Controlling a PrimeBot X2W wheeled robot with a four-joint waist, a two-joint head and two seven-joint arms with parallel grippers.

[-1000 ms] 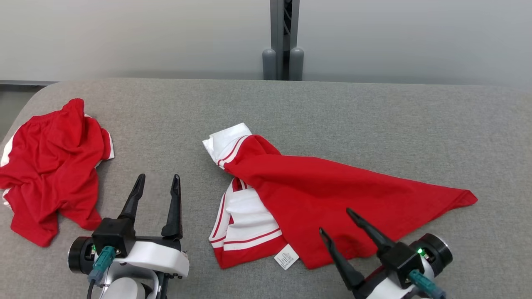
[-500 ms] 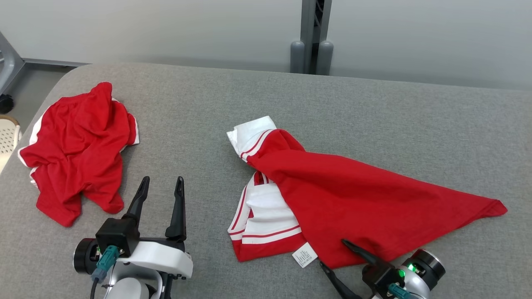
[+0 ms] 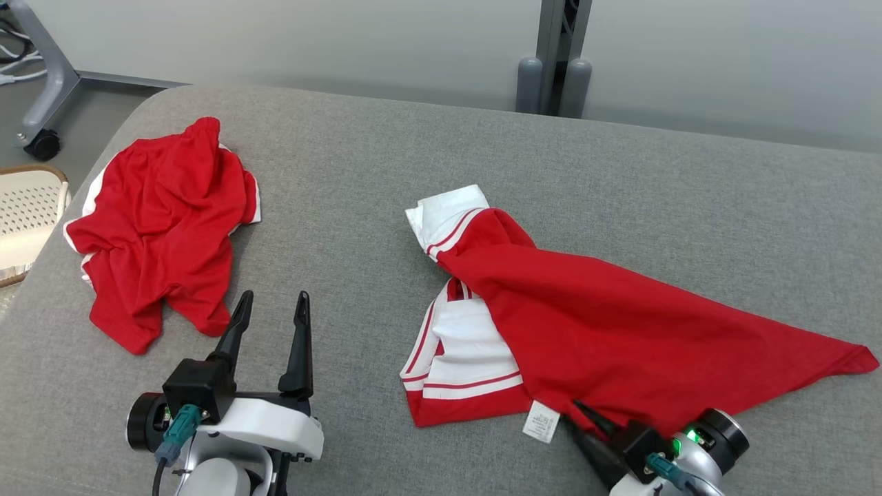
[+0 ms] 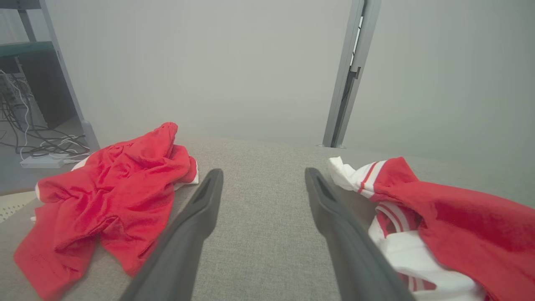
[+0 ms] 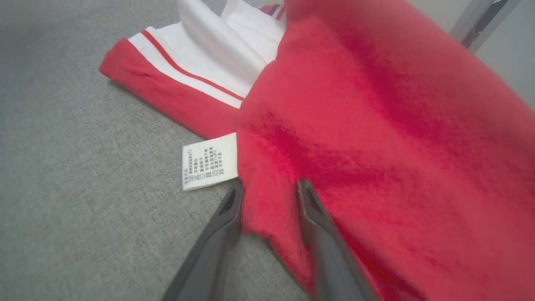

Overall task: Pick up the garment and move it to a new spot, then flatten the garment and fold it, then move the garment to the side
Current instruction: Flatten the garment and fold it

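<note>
The garment [image 3: 620,331] is red with white striped panels and lies spread on the grey table [image 3: 358,172], right of centre; it is also in the right wrist view [image 5: 376,104] and the left wrist view [image 4: 459,217]. My right gripper [image 3: 573,412] is at the garment's near hem, beside the white care label [image 3: 541,420]. In the right wrist view its fingers straddle a fold of red cloth [image 5: 269,186], jaws narrowed with a gap still between them. My left gripper [image 3: 274,297] stands open over bare table [image 4: 263,173], holding nothing.
A second crumpled red garment [image 3: 165,227] lies at the table's left end. A pale perforated basket [image 3: 24,213] sits off the left edge, and a wheeled stand leg [image 3: 41,76] stands behind it. A grey post [image 3: 555,69] rises behind the table.
The head camera has swung, shifting the whole scene rightward. My right gripper has dropped to the garment's near hem and its jaws have narrowed around the cloth. The left gripper stays open.
</note>
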